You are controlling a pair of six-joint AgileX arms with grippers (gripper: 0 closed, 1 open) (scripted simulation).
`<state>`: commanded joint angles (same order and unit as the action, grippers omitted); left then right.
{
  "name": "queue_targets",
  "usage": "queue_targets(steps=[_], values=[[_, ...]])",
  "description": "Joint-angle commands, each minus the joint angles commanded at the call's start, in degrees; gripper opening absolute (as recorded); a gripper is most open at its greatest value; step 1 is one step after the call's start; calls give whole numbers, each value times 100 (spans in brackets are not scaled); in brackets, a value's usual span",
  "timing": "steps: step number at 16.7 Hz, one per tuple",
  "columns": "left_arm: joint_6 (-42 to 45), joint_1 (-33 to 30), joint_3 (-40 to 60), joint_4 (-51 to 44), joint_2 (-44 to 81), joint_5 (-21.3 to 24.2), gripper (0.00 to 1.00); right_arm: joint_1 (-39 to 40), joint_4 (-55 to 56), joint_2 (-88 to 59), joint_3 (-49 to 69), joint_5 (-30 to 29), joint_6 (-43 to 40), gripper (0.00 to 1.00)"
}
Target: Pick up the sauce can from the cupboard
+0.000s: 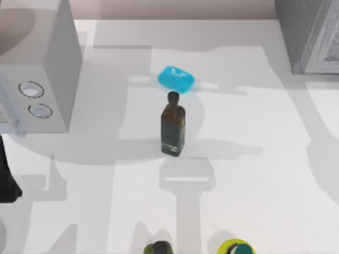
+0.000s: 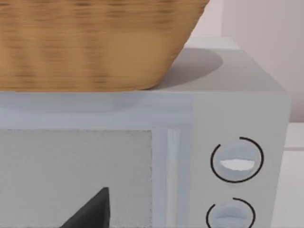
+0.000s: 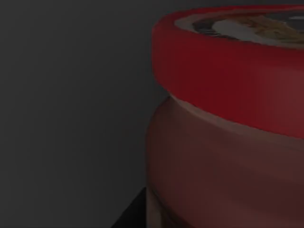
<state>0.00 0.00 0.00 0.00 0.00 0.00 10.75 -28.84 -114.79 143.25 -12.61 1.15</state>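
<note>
top view, left to right: pale box with two round dials (image 1: 39, 79) at the counter's (image 1: 254, 174) left edge; dark left arm (image 1: 6, 177) parked just below it. mid-counter, a blue block (image 1: 176, 79), then a dark brown bottle (image 1: 172, 127) upright just in front of it. cupboard (image 1: 310, 34) at far right corner.

left wrist view: wicker basket (image 2: 95, 42) sits on the box.

right wrist view: sauce can (image 3: 228, 123) very close, dark surroundings. cannot tell either gripper's state.
</note>
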Motion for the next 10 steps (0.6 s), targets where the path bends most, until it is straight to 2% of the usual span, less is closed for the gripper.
queue_targets(steps=[5, 10], values=[[0, 0, 0, 0, 0, 0, 100, 0, 0, 0, 0, 0, 0, 2], [0, 0, 0, 0, 0, 0, 100, 0, 0, 0, 0, 0, 0, 0]])
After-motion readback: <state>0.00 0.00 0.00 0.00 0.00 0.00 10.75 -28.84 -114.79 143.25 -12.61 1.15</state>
